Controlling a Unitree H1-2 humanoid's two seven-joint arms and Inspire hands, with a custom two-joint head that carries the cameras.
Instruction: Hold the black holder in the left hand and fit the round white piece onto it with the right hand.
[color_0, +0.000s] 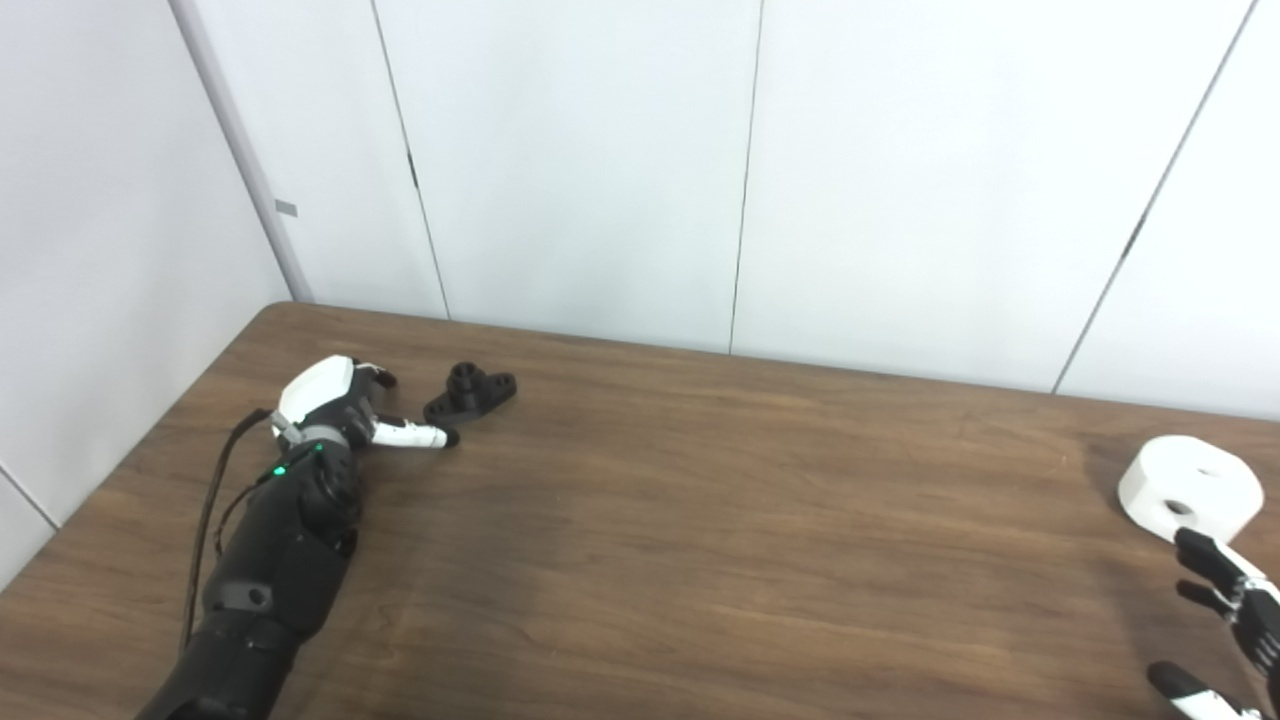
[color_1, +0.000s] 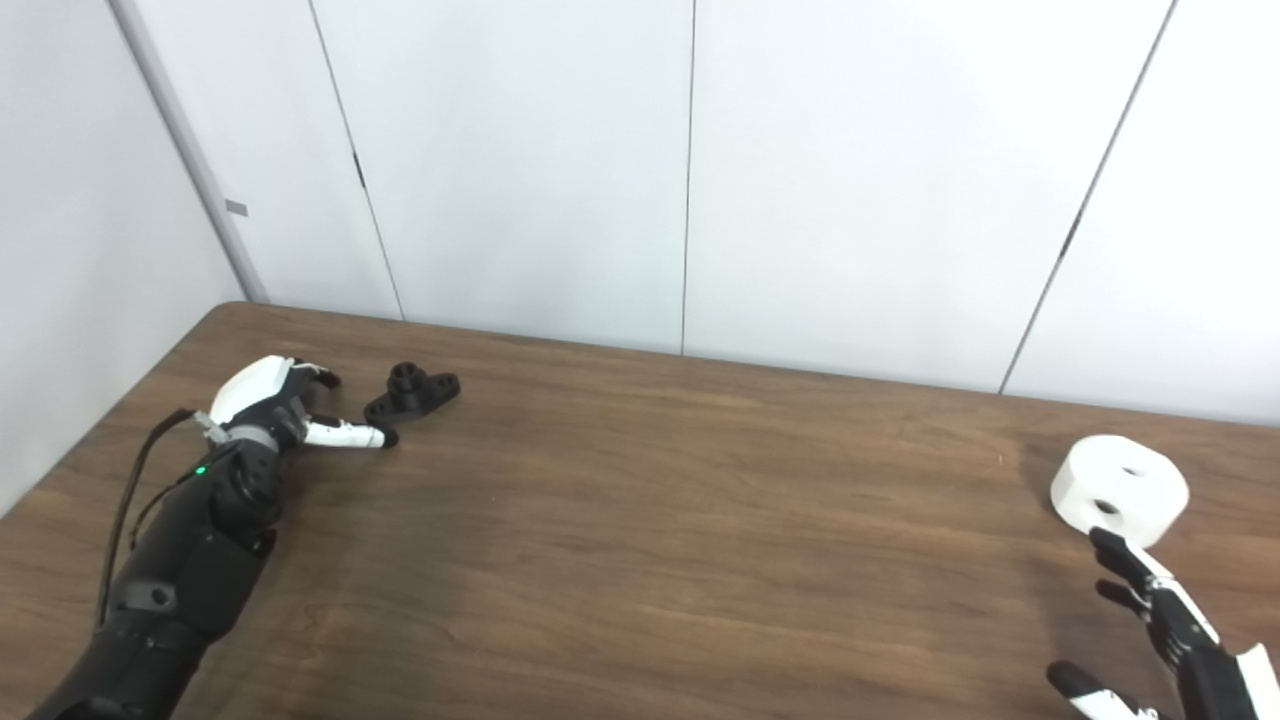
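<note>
1. Right now you are at the reach step: neither part is held, and both lie on the worktop (color_0: 700, 520) well apart, one toward each end.
2. Your left hand (color_0: 335, 405) sits low at the far left with its fingers (color_0: 415, 435) spread and holding nothing. The black holder (color_0: 470, 392) lies just beyond the fingertips, close but, as far as can be judged, not touching. Its short round post stands up and its flat base rests on the wood.
3. Your right hand (color_1: 1165, 625) comes in at the bottom right corner, partly cut off by the frame. Its fingers (color_1: 1125, 560) are apart and empty. The round white piece (color_1: 1120, 488) rests just ahead of the topmost fingertip, tilted slightly, with two holes showing in its face.
4. Next, you probably need to push the left hand a little further forward and close around the holder's base, leaving the post free.
5. Then bring the right hand up around the white piece's rim before lifting it across.
6. Watch for the holder sliding away if the fingertips nudge it first.
</note>
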